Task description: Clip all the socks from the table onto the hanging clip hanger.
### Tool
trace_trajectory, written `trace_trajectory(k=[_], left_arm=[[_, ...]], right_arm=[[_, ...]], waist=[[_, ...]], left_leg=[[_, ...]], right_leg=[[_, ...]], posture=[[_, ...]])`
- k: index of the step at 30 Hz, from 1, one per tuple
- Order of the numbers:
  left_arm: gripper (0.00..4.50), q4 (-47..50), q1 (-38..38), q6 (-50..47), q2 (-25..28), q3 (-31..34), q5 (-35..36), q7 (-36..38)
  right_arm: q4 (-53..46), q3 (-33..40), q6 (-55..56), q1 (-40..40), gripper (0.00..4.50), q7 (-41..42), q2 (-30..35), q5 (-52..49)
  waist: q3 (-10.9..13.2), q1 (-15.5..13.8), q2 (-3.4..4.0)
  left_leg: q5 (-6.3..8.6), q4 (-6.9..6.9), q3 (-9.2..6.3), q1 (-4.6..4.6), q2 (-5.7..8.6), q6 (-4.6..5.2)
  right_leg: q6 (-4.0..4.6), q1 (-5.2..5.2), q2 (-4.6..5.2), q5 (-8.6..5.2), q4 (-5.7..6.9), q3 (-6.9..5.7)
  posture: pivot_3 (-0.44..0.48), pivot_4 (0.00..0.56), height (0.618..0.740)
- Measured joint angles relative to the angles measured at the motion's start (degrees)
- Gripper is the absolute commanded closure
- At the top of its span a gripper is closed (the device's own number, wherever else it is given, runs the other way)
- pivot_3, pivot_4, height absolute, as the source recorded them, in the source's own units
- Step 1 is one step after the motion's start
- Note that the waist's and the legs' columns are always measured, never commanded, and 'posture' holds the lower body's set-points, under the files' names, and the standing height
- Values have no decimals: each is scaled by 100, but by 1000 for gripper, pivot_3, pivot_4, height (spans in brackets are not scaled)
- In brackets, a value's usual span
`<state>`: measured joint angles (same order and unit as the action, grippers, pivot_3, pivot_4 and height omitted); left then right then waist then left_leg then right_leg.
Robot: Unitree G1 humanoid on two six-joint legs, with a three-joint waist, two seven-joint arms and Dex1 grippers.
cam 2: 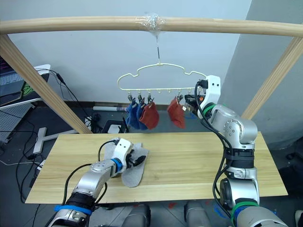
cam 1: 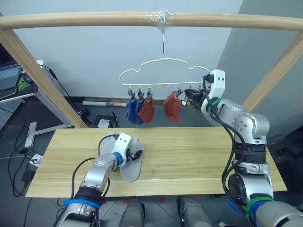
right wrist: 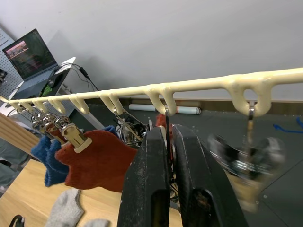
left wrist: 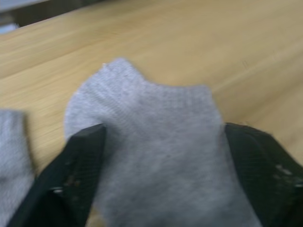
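The pale clip hanger (cam 1: 161, 61) hangs by its hook from the top pole. Two blue socks (cam 1: 132, 109) and two rust red socks (cam 1: 147, 111), (cam 1: 173, 108) are clipped to it. My right gripper (cam 1: 189, 96) is raised beside the right red sock, shut on a metal clip (right wrist: 166, 118) under the hanger wire (right wrist: 199, 85). Two light grey socks lie on the table (cam 1: 199, 151); one (cam 1: 131, 171) is under my left gripper (cam 1: 136, 155), the other (cam 1: 110, 144) just to the left of it. The left fingers (left wrist: 75, 161) stand open, straddling the grey sock (left wrist: 151, 118).
A round wooden pole frame (cam 1: 94, 20) spans the table, with slanted legs (cam 1: 42, 80) at both ends. An unused clip (right wrist: 248, 165) hangs to the right of my gripper. A desk with a laptop (cam 1: 9, 75) and cables stands far left.
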<state>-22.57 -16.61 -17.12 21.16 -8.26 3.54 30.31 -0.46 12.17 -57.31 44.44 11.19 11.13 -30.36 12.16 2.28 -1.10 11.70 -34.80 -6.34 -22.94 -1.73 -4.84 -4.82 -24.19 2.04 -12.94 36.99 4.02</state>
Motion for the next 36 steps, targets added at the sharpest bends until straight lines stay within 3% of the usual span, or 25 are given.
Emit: trace_trajectory(k=[9,10,16,23,36], left_arm=[[4336,-239,-16,671,-8,-258,-431,167],[4489,-254,-22,721,-16,-258,-453,167],[4489,-181,-221,1038,-330,-265,-420,325],[4489,1194,-782,1427,-1032,-288,308,984],[4489,1261,-1239,1709,-1145,-488,18,860]], right_arm=[[18,-88,36,3,4500,118,304,6],[42,-44,23,16,4500,120,318,-19],[259,280,-444,284,4500,107,526,-256],[467,1396,-1712,754,4500,-459,217,-936],[423,2391,-2523,896,4500,-1205,-291,-1431]], waist=[[0,-1,0],[0,0,0],[0,-29,0],[0,-28,0],[-3,47,4]], left_leg=[[0,0,0,0,0,0],[0,0,0,1,0,0],[0,-3,0,-7,0,0],[0,-2,0,-9,1,0],[0,-3,-1,-8,2,1]], right_leg=[[3,1,0,-3,0,0],[3,1,0,-2,0,0],[1,0,1,0,-4,-1],[7,0,2,8,-6,0],[-5,1,0,3,-5,-1]], posture=[[-7,178,740],[-23,177,740],[-23,177,740],[-45,176,740],[-64,167,740]])
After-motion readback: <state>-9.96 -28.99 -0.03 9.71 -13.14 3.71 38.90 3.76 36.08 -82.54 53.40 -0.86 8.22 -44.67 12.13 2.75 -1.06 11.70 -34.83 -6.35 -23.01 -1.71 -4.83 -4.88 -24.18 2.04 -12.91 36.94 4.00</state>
